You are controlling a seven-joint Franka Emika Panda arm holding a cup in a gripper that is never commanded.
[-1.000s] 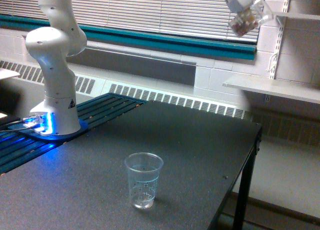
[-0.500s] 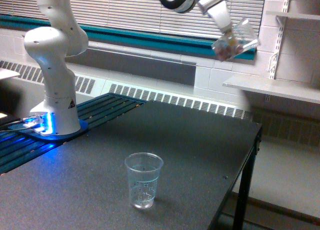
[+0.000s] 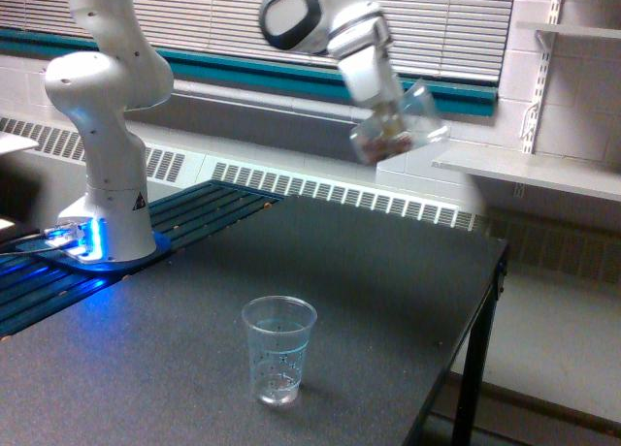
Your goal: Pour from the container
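Note:
The container (image 3: 400, 126), a clear plastic tumbler with pinkish-brown pieces gathered at its lower left end, hangs tilted in the air above the far part of the table, mouth pointing up and to the exterior view's right. My gripper (image 3: 386, 105) is shut on the container from above left; its fingers are mostly hidden behind it. A slimmer clear cup (image 3: 278, 349) with printed marks stands upright on the dark table (image 3: 388, 301), well below and left of the container. It looks empty.
The arm's white base (image 3: 107, 145) stands at the exterior view's left on a blue-lit mount. The table's right edge (image 3: 485, 301) drops off to the floor. A white shelf (image 3: 534, 170) juts from the wall at the right, near the container.
The arm has carried the container down and toward the exterior view's left, from the top right corner to above the table's far side. The cup on the table has not moved.

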